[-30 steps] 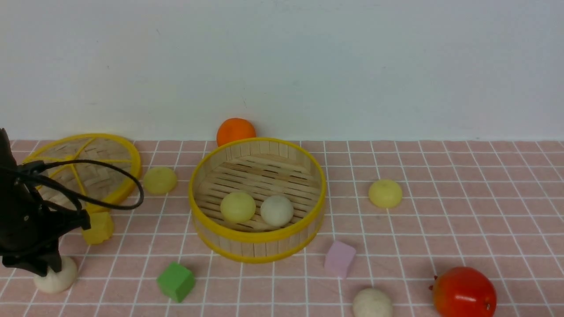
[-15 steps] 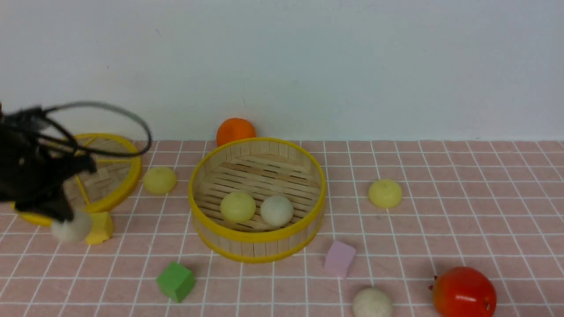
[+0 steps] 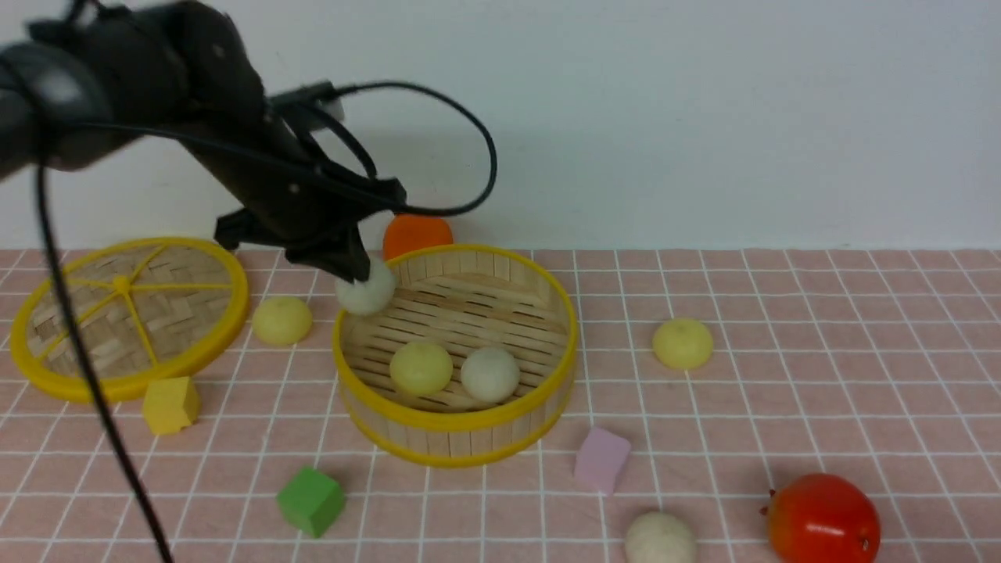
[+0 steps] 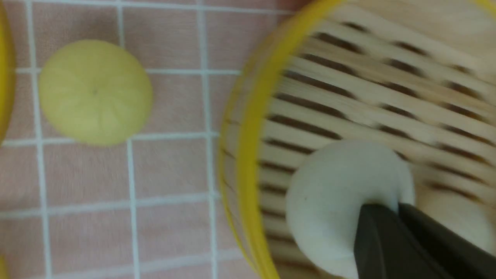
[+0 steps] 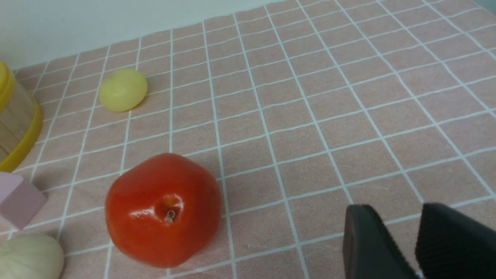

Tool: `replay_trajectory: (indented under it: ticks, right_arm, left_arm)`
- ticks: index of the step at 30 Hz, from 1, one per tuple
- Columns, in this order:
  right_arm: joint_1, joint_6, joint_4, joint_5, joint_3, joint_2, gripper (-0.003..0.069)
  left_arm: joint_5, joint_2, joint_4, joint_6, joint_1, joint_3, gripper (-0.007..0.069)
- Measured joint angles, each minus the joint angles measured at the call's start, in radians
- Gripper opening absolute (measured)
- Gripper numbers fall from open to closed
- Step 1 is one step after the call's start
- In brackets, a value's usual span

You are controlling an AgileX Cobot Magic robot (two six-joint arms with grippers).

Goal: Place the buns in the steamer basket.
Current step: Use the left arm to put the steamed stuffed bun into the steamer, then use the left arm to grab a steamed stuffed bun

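Off-white bun (image 3: 366,291) is held just inside the left rim of the steamer basket (image 3: 457,426), pinched by the closed left gripper (image 3: 353,270). It is best carried further inward and lowered before release, clear of the two buns (image 3: 421,367) inside. Right gripper (image 5: 410,232) is parted and empty.

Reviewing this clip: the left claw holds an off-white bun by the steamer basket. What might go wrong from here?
1. The off-white bun hangs just inside the left rim of the steamer basket; released here, it might clip the rim and roll onto the cloth.
2. The left claw seems to pinch only the bun's edge, so it may slip out early.
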Motion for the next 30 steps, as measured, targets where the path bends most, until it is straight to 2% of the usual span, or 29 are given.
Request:
replay_trajectory:
  ticks: [12, 16, 21, 23, 26, 30]
  right_arm:
    - [0.000, 0.000, 0.000, 0.000, 0.000, 0.000, 0.0239]
    - [0.000, 0.000, 0.000, 0.000, 0.000, 0.000, 0.0239]
    - [0.000, 0.000, 0.000, 0.000, 0.000, 0.000, 0.0239]
    - [0.000, 0.000, 0.000, -0.001, 0.000, 0.000, 0.0239]
    - [0.000, 0.000, 0.000, -0.001, 0.000, 0.000, 0.0239]
    - [0.000, 0.000, 0.000, -0.001, 0.000, 0.000, 0.0239]
  left_arm:
    - [-0.053, 0.134, -0.038, -0.006, 0.000, -0.037, 0.0015]
    - [-0.054, 0.135, -0.035, -0.006, 0.000, -0.041, 0.0050]
    - [-0.046, 0.113, -0.031, -0.007, 0.000, -0.043, 0.0179]
    - [-0.032, 0.080, -0.015, -0.010, 0.000, -0.068, 0.0288]
    - [-0.008, 0.042, 0.039, -0.011, 0.005, -0.103, 0.0379]
    - [0.032, 0.016, 0.154, -0.033, 0.030, -0.127, 0.0427]
